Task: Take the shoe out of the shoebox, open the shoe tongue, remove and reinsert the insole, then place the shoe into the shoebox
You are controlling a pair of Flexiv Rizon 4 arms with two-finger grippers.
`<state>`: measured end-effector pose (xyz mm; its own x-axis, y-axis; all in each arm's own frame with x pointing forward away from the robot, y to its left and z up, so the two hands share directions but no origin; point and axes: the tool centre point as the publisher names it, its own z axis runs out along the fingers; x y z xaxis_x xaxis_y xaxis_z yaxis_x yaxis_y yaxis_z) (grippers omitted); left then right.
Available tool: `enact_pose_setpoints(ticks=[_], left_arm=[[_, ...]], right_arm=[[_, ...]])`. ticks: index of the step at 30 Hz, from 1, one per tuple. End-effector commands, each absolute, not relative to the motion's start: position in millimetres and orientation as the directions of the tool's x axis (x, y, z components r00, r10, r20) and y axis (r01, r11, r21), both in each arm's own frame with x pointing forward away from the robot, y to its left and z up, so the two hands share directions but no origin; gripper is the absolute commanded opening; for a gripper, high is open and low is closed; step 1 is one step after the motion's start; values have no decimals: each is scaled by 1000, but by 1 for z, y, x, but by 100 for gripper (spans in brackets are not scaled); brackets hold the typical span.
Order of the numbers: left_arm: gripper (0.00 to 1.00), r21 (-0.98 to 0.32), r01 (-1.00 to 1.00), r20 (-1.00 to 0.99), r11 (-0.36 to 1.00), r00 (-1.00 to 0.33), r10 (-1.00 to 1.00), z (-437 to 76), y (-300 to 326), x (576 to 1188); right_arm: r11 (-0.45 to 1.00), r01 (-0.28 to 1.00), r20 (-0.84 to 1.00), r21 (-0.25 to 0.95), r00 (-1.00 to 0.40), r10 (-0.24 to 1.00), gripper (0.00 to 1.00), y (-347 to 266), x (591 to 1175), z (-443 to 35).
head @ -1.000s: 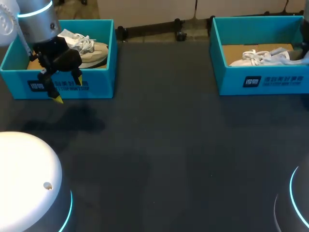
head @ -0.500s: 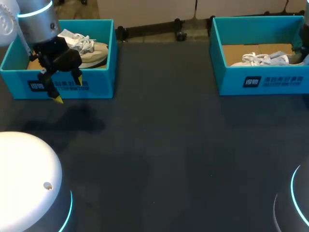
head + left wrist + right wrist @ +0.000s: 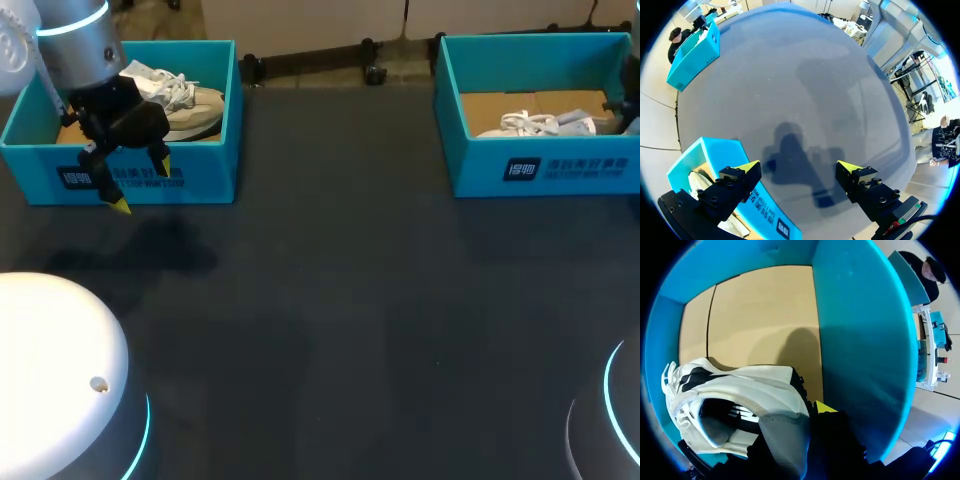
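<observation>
White shoe (image 3: 545,122) has been lowered into its shoebox (image 3: 540,170) at the table's far right corner. Looks like the right gripper (image 3: 807,427) has its heel pinched. Left gripper (image 3: 141,185) hangs wide open at the far left. We're on the put-back step, so next up is letting go of the shoe.

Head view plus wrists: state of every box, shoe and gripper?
left shoebox: open, no lid, holds beige shoe
beige shoe: lying in left shoebox, laced
right shoebox: open, holds white shoe
white shoe: inside right shoebox
left gripper: open, empty, outside left shoebox's front wall
right gripper: at white shoe's heel, grip hidden
</observation>
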<state>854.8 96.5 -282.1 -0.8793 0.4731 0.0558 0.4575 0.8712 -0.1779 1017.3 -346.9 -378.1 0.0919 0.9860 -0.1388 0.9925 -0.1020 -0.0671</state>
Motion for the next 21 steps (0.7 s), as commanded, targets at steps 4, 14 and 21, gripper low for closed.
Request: enact_pose_setpoints(ticks=[4,14,21], left_arm=[[100,-177,458,55,871,-879,474,-282,97,854],[100,-177,458,55,871,-879,474,-282,97,854],[100,-177,458,55,871,-879,474,-282,97,854]], right_arm=[[-104,991,-138,-83,92,986,24,-345,1019,-380],[-107,991,-131,-78,96,987,37,-340,1020,-374],[-110,991,-129,-72,100,987,52,-336,1020,-364]])
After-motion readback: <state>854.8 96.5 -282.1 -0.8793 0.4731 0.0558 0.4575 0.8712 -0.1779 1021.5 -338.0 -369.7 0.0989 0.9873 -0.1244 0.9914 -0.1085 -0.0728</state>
